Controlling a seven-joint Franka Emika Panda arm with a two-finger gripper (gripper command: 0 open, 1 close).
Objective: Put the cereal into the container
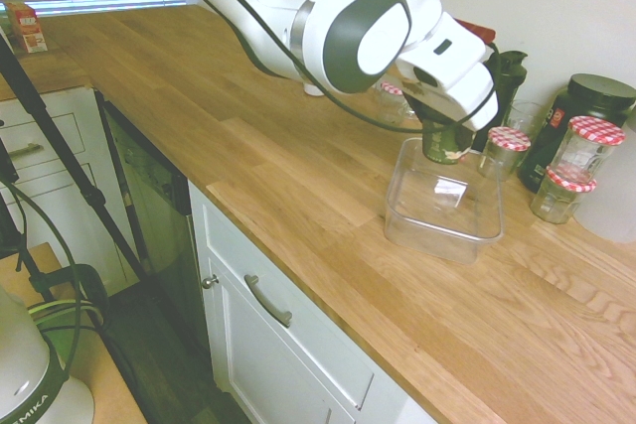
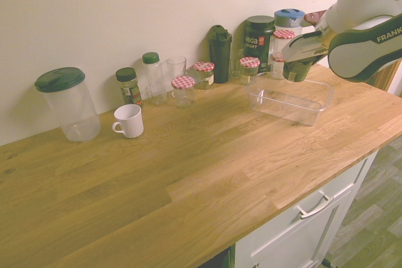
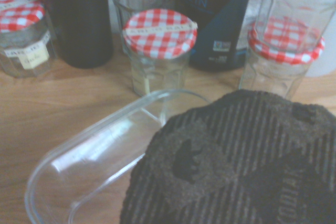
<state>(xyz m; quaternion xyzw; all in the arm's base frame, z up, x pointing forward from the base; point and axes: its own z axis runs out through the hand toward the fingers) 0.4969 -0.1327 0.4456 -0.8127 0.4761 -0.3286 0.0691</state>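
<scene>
- Jaws pinching one dark green cup (image 2: 296,71), held up by the gripper (image 2: 301,59).
- Its ribbed wrap has a bear silhouette and the lettering "KODIAK", blurred in the wrist view (image 3: 236,166).
- It hangs near the wall-side rim of the container (image 2: 292,108); whether fully over the inside, I cannot tell.
- One container: clear, rectangular, round-cornered.
- Five jars with red-and-white checked lids (image 2: 183,91), two of them stacked.
- Two drinking glasses (image 2: 176,67).
- One white mug (image 2: 129,121), one spice jar (image 2: 129,87), one green-capped bottle (image 2: 154,80).
- One green-lidded pitcher (image 2: 72,105), one dark shaker (image 2: 220,54), one "vega" tub (image 2: 259,42), one blue-lidded vessel (image 2: 289,20).
</scene>
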